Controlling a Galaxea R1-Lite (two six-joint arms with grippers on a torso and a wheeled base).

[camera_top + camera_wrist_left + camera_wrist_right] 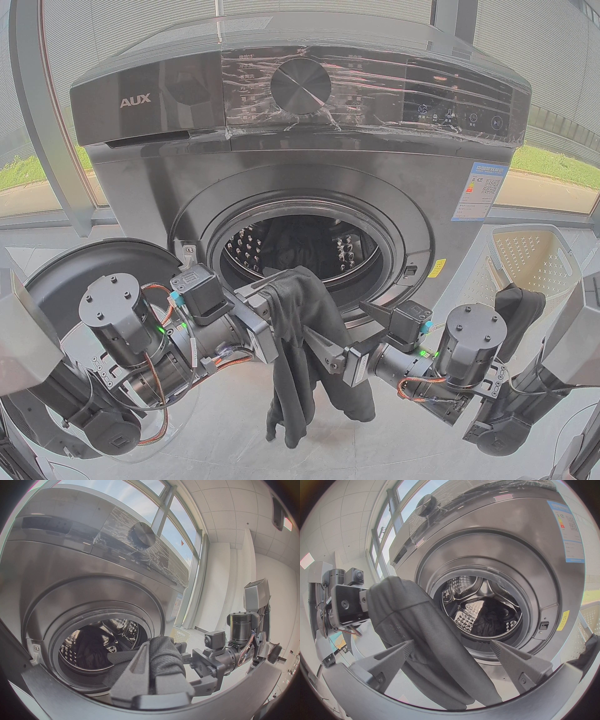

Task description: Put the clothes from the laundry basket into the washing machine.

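Washing machine (300,169), a grey front-loader, stands straight ahead with its round door (81,275) swung open to the robot's left. Some dark clothes (300,240) already lie at the back of the drum (482,605).

The left pincer (265,294) is just in front of the drum mouth, at its lower rim, clenched on a dark garment (300,337). The cloth is bunched over the fingers (137,667) and hangs down in long folds toward the floor (212,425), outside the machine.

The right pincer (334,319) sits beside it, on the robot's right, released, with its two fingers (518,662) spread wide. The hanging garment passes between them, closer to one finger than the other; whether it touches that finger I cannot tell.

The laundry basket (531,250), pale and perforated, stands to the right of the machine, tilted. A second dark garment (519,312) is draped over its near rim, behind the right arm.
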